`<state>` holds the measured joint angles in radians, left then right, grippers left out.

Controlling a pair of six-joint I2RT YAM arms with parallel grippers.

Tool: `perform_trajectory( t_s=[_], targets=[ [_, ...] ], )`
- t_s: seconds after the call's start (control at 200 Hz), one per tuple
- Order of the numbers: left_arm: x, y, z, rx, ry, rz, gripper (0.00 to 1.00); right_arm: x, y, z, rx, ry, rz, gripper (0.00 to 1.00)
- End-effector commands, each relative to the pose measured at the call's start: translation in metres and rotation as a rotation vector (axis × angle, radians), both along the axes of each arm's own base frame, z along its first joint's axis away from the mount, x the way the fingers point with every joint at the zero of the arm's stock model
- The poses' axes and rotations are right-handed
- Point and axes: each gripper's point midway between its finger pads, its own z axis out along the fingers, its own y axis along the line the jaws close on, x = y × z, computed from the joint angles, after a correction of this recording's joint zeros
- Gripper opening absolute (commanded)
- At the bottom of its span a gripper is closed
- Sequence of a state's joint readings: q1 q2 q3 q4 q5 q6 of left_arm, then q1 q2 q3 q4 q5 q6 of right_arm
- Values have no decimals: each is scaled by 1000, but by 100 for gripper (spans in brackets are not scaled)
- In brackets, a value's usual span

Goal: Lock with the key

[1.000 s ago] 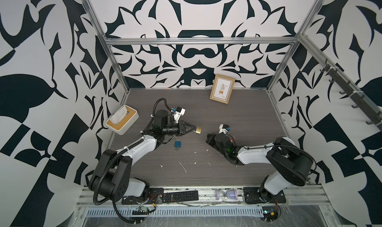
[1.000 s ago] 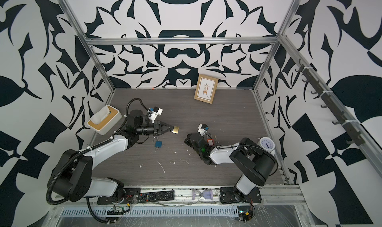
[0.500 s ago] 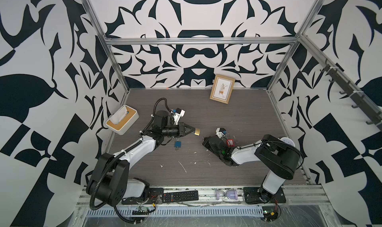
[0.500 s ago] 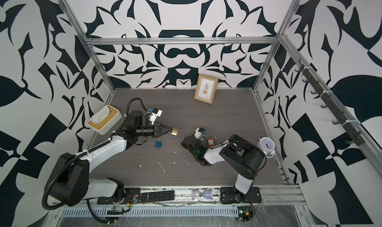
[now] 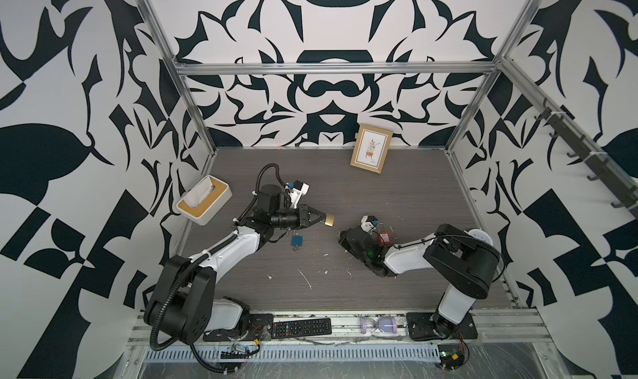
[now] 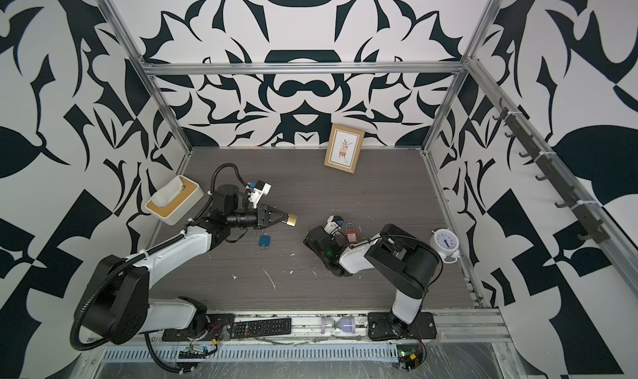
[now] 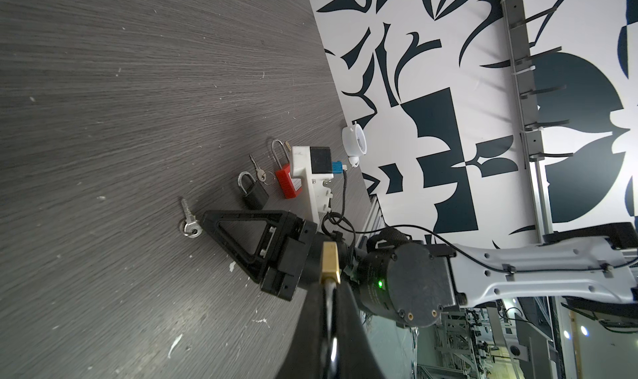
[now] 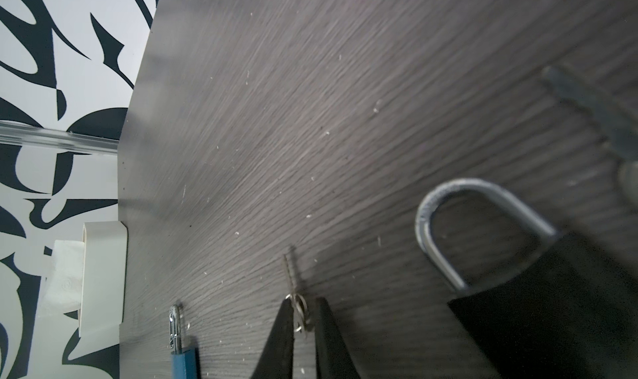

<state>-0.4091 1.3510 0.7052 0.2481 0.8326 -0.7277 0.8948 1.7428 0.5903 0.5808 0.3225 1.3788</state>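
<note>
Now left hand point(image 5: 323, 218) clamps squat brass padlock point(image 5: 330, 219); right hand point(image 8: 303, 303) slightly parted astride thin toothed key point(image 8: 291, 275)

You are looking down at a dark wood-grain table point(image 5: 397, 194) that is carrying several bystanders. A white tissue box point(image 5: 203, 204) with a tan top is sitting near the left wall, a tissue poking out of it. A wooden picture frame point(image 5: 371, 152) is leaning at the back wall. A black remote control point(image 5: 301, 327) and a lilac hourglass point(image 5: 379, 324) are lying on the front rail, near each other. A white alarm clock point(image 6: 445, 243) is standing by the table's right edge. White flecks point(image 5: 305, 277) are littering the front half, and a rack of dark hooks point(image 6: 549, 166) is running along the right wall.
</note>
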Motion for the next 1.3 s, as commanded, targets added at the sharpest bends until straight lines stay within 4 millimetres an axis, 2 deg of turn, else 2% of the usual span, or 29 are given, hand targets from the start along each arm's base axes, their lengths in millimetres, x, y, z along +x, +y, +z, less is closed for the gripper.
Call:
perform_trajectory(
  t_s=[0.0, 0.125, 0.18, 0.285, 0.305, 0.375, 0.5, 0.59, 0.66, 0.84, 1.12, 1.295],
  targets=[
    [2, -3, 10, -10, -44, -13, 0, 4, 5, 9, 16, -18, -10, 16],
    [3, -2, 6, 9, -48, -15, 0, 0, 0, 18, 16, -37, 1, 18],
    [2, -3, 5, 13, -51, -28, 0, -3, 1, 32, 7, -68, 46, 23],
    [-3, -7, 8, -8, -45, -87, 0, -9, 7, 81, -19, -220, 219, 35],
    [-6, -9, 10, -20, -43, -110, 0, -11, 6, 91, -17, -252, 248, 40],
    [-14, -15, 12, -49, -20, -180, 0, -24, 8, 126, 42, -331, 401, 49],
    [-26, -29, 14, -85, -5, -260, 0, -42, -17, 176, 233, -428, 520, 54],
    [-31, -35, 17, -112, -1, -297, 0, -51, -34, 199, 309, -463, 549, 53],
    [-34, -41, 21, -137, 0, -319, 0, -56, -39, 206, 315, -463, 578, 53],
    [-37, -50, 30, -154, -7, -343, 0, -60, -30, 214, 418, -441, 631, 48],
    [-41, -54, 35, -163, -11, -354, 0, -63, -27, 211, 432, -417, 655, 48],
    [-40, -56, 39, -193, -12, -362, 0, -64, -21, 203, 451, -382, 690, 48]
  ],
)
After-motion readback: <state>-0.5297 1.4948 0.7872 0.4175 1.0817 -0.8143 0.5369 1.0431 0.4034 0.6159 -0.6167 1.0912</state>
